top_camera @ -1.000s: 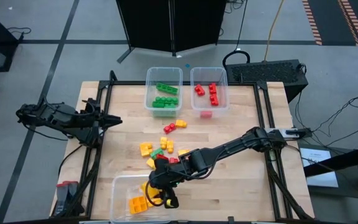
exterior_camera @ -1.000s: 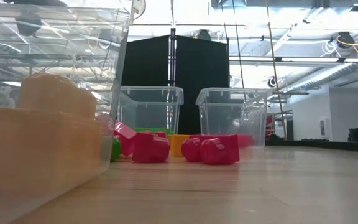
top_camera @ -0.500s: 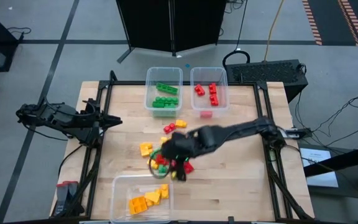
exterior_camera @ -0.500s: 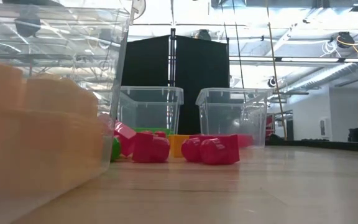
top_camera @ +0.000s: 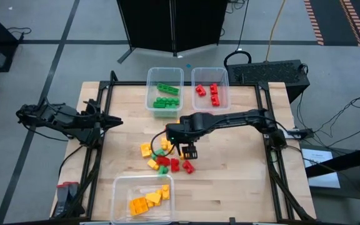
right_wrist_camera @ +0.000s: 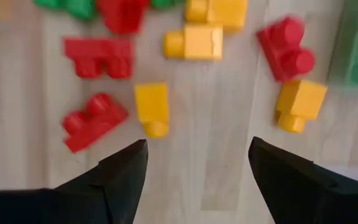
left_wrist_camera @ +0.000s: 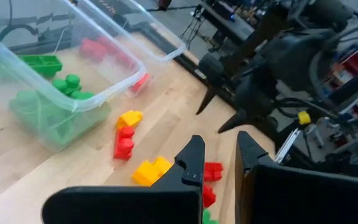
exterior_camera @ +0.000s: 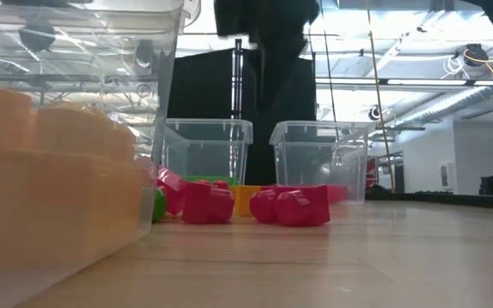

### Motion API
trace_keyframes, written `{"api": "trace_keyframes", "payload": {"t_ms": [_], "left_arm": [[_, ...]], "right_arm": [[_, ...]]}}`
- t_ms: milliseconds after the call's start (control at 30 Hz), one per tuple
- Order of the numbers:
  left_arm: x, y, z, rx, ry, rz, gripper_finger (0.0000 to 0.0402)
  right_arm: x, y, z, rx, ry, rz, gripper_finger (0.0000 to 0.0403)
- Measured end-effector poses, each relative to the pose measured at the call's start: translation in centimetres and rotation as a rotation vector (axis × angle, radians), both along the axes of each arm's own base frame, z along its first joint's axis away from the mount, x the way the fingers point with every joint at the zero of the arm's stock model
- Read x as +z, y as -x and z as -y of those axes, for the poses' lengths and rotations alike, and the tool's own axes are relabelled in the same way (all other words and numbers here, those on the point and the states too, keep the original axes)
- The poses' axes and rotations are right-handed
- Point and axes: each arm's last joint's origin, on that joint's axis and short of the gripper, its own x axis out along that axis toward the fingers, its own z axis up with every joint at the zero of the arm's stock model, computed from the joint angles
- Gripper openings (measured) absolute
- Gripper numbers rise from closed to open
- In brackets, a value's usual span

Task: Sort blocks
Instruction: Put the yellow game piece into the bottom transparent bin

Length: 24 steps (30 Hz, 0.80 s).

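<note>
Loose red, yellow and green blocks (top_camera: 161, 159) lie flat on the table's middle. My right gripper (top_camera: 188, 150) hovers open above their right side, pointing down. In the right wrist view its fingers stand apart over a yellow block (right_wrist_camera: 152, 107) and a red block (right_wrist_camera: 95, 119), touching neither. The low view shows it as a dark shape (exterior_camera: 266, 21) above red blocks (exterior_camera: 302, 206). My left gripper (top_camera: 115, 122) waits open at the table's left edge; its fingers (left_wrist_camera: 191, 163) show in the left wrist view.
Two clear tubs stand at the far edge, one with green blocks (top_camera: 164, 94) and one with red blocks (top_camera: 210, 90). A third tub (top_camera: 122, 187) at the near edge holds yellow blocks (top_camera: 147, 200). Bare wood lies right of the pile.
My right gripper has swung from over the near tub toward the far edge and now hangs above the loose pile. The heap of yellow blocks inside the near tub has shifted and looks fuller than a second ago.
</note>
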Motion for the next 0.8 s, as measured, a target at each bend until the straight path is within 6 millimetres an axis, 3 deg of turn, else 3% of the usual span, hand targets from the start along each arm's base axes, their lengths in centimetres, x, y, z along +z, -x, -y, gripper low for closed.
{"api": "trace_keyframes", "payload": {"t_ms": [133, 333, 800], "left_arm": [[-0.4, 0.1, 0.0, 0.003, -0.014, -0.046, 0.0000], [-0.6, 0.2, -0.1, 0.024, -0.026, -0.061, 0.0000], [-0.5, 0.2, -0.2, 0.056, -0.038, -0.057, 0.0000]], "right_arm": [[-2.7, -0.3, 0.7, 0.016, 0.009, 0.006, 0.0272], [-5.9, -0.5, 0.1, 0.049, 0.008, 0.049, 0.0272], [-8.0, -1.2, -1.6, 0.054, -0.056, 0.113, 0.0272]]}}
